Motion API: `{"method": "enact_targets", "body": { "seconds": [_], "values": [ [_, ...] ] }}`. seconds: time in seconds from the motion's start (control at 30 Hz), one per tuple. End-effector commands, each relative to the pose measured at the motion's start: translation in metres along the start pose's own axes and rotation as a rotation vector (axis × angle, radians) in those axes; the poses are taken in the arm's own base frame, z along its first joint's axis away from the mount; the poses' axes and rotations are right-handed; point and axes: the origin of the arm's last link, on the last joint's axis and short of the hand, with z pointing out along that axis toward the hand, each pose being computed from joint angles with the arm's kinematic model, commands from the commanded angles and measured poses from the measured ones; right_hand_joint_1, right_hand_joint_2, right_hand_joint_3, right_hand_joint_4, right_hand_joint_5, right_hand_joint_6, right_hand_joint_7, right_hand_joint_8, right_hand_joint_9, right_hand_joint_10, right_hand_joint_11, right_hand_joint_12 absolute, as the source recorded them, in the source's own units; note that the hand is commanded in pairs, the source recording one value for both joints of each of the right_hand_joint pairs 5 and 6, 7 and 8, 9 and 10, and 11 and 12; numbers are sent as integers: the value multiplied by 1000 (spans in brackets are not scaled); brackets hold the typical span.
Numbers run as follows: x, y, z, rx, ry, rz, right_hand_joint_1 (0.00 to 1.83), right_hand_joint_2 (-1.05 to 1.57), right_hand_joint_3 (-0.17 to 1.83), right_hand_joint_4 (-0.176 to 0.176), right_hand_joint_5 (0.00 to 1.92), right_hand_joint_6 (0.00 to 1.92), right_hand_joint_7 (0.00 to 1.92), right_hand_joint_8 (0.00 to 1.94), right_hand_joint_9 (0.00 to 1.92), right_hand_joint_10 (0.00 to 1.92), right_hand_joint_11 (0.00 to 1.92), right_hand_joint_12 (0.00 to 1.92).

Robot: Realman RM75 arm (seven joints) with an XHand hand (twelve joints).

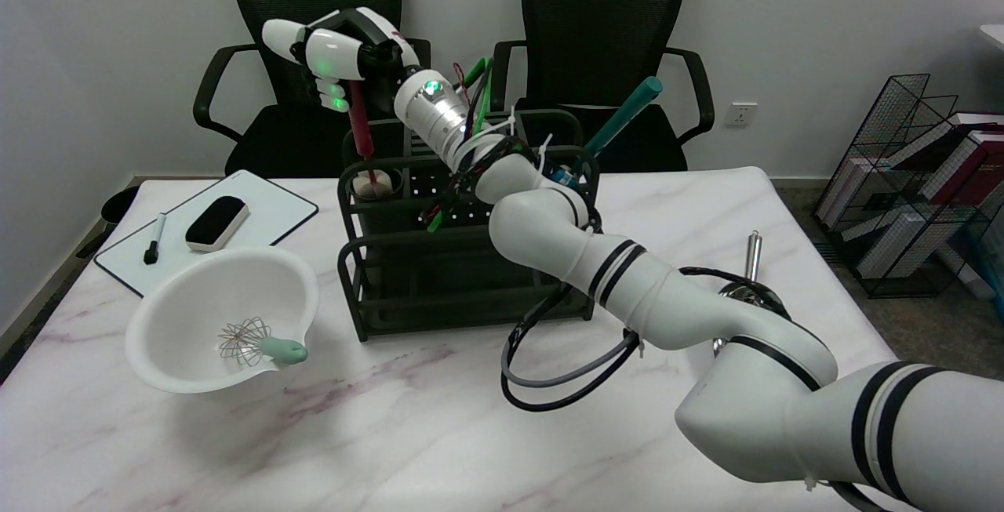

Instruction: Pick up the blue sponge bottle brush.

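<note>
Nearest on the table [392, 433]: the right arm [627, 292] sweeps in from lower right, w/ a slack cable loop [549, 379] drooping off it onto the marble. Risk 1: the loop drags or snags on the black rack [439, 292] if the arm pulls back fast.

Left of that sits a white bowl [149, 339] w/ a whisk [259, 343] in it, well apart from the arm, so it's low risk.

Mid: the forearm lies across the rack top, v. close to the tools standing in it. The blue sponge bottle brush [627, 116] is prob. the teal-handled one leaning out at the rack's right rear, a blue bit showing at its base behind the forearm. Risk 2: the forearm knocks it, or tips the rack.

Far: the robot hand [333, 53] is at the rack's left rear, fingers curled right at the top of a dark red handle [361, 124] that stands in a cup [376, 183]. Can't tell if it's clamped on that handle or just touching. Risk 3, the main one IMO: wrong item. The robot hand is at the red tool, well apart from the teal one, so a lift from here brings up the wrong thing.
</note>
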Motion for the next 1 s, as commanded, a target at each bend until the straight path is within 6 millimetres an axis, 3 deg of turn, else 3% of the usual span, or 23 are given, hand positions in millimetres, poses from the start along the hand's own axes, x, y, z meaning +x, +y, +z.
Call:
{"method": "enact_targets", "body": {
  "seconds": [0.03,0.6,1.0],
  "values": [
    [-2,-29,5,79,-11,14,966,1571,493,0,1920,1920,1920,1920,1920,1920,1920,1920],
    [18,-91,-15,256,-19,-23,970,1571,493,0,1920,1920,1920,1920,1920,1920,1920,1920],
    [32,-121,-57,355,-26,-36,971,1571,450,0,1920,1920,1920,1920,1920,1920,1920,1920]
  ]
}}
